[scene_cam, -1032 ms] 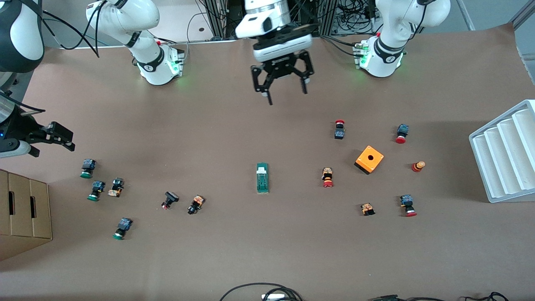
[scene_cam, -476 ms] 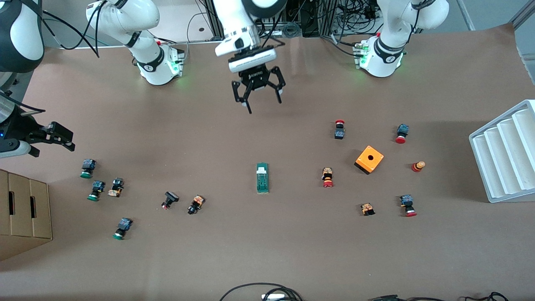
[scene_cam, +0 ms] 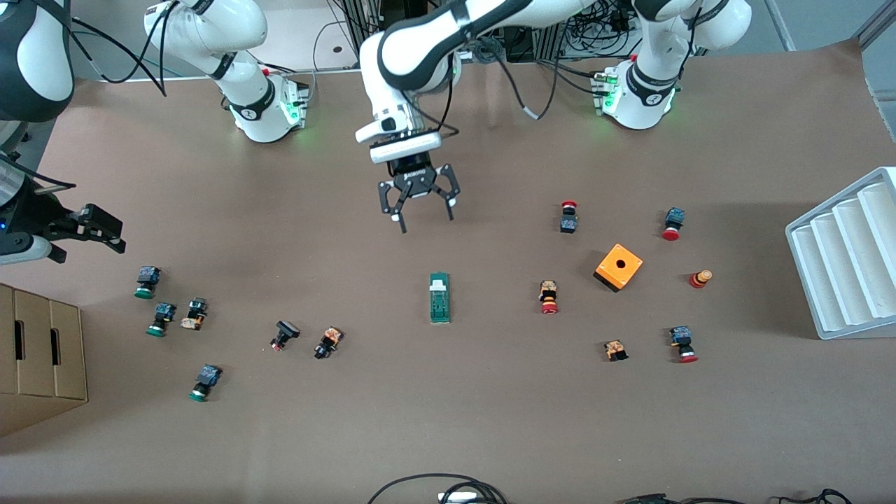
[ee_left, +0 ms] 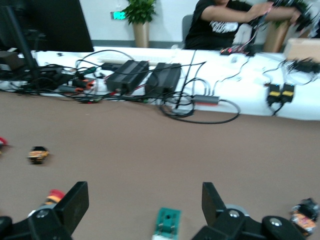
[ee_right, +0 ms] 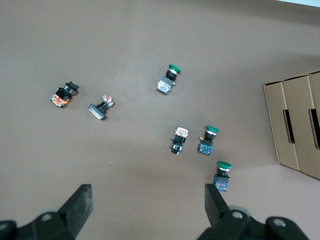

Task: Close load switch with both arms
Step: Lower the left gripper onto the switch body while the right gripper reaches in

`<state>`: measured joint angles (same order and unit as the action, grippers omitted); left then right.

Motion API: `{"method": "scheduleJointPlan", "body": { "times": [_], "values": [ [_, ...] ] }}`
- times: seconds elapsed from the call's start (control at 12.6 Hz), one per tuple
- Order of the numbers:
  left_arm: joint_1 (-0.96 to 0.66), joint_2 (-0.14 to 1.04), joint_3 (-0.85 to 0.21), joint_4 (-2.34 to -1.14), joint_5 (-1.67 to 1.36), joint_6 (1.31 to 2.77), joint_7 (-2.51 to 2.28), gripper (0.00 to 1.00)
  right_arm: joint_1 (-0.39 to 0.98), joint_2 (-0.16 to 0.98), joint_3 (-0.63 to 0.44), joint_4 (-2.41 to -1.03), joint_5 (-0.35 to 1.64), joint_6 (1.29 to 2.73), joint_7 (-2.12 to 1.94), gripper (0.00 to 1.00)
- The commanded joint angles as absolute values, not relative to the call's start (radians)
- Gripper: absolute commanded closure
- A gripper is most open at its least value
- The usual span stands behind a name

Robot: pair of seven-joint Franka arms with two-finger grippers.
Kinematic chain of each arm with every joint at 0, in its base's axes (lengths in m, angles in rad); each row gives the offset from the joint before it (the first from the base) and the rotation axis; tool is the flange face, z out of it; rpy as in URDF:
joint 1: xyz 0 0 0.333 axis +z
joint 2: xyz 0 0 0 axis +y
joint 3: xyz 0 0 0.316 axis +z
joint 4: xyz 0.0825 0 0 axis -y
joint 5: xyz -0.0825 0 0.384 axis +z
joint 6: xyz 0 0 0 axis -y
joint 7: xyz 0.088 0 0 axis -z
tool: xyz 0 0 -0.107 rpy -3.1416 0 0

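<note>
The load switch (scene_cam: 439,297) is a narrow green block lying flat at the table's middle, its white sliding piece at the end farther from the front camera. My left gripper (scene_cam: 425,220) hangs open over bare table, short of the switch on the robots' side. In the left wrist view the switch's green end (ee_left: 166,222) shows low between the open fingers of the left gripper (ee_left: 145,195). My right gripper (scene_cam: 105,236) waits open at the right arm's end of the table, over several green-capped push buttons (ee_right: 208,140); the right gripper (ee_right: 147,197) holds nothing.
An orange box with a hole (scene_cam: 619,267) and red-capped push buttons (scene_cam: 549,297) lie toward the left arm's end. A white stepped tray (scene_cam: 847,255) stands at that table edge. A cardboard box (scene_cam: 38,357) sits at the right arm's end. Two small buttons (scene_cam: 327,341) lie beside the switch.
My left gripper has come down and moved toward the front camera, closing on the load switch from the robots' side. The right arm and the switch have not moved.
</note>
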<state>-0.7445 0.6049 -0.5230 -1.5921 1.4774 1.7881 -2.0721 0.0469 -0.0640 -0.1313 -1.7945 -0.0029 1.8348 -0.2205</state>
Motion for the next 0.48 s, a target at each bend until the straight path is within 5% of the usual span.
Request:
{"method": "scheduleJointPlan", "body": {
  "times": [0.0,0.4],
  "values": [
    [-0.758,0.672,-0.515,-1.577,1.612,1.802,-2.215,0.00,0.051,-0.058,-0.133,-1.784,-0.021,1.842,-0.227,0.00],
    [-0.758,0.782,-0.514,-1.578,1.781,1.799,-2.350,0.00,0.061,-0.063,-0.133,-1.784,-0.026,1.836,-0.227,0.00]
  ]
}}
